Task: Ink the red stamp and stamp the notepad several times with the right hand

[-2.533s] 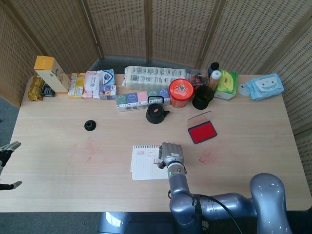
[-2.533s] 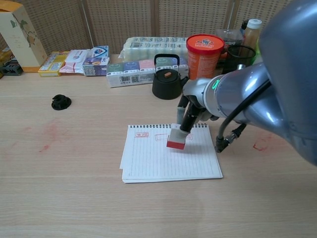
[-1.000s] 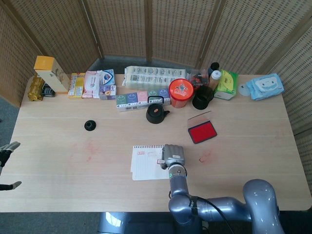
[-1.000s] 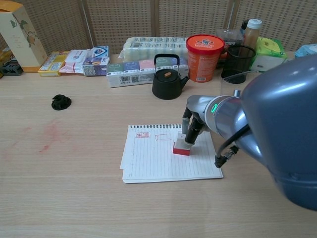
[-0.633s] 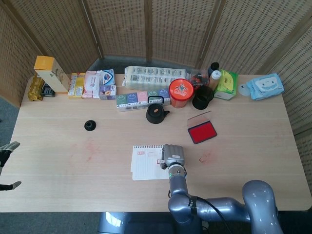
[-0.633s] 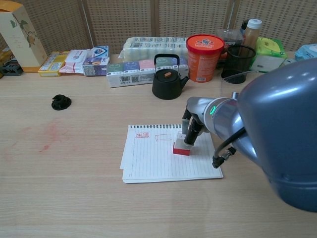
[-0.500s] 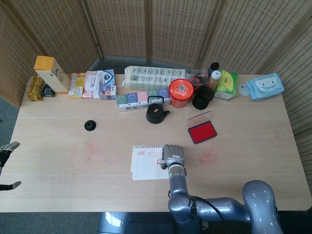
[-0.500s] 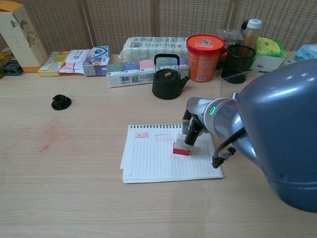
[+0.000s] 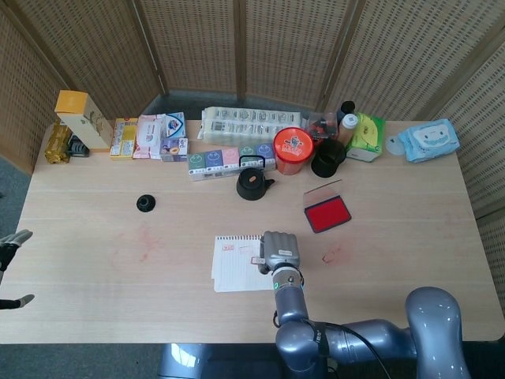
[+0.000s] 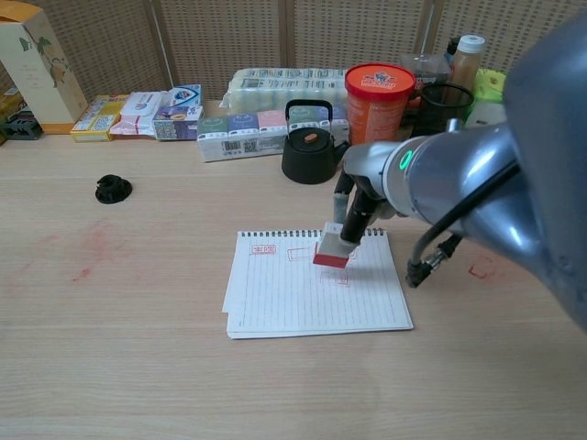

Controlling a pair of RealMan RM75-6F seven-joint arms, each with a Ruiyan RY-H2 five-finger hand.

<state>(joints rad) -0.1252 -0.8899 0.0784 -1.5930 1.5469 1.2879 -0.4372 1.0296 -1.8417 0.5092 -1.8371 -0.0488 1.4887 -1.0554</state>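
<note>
A light wooden table (image 9: 95,229) in front of woven screens carries the spiral notepad (image 10: 293,293), which bears red imprints. The right hand (image 10: 359,209) grips the red stamp (image 10: 330,251) at its fingertips, the stamp lifted just above the page with a fresh imprint directly beneath it. The open ink pad (image 9: 327,213) lies well apart from the fingers; only the spread fingertips of the left hand (image 9: 11,264) show at the frame edge, holding nothing.

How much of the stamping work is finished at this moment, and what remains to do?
Done: the white lined spiral notepad already carries several red rectangular prints along its top, plus a fresh one lower down. In hand: the right hand holds the red block stamp lifted just above the page. Left: perhaps more prints on the blank lower lines, possibly after re-inking at the open red ink pad.
</note>
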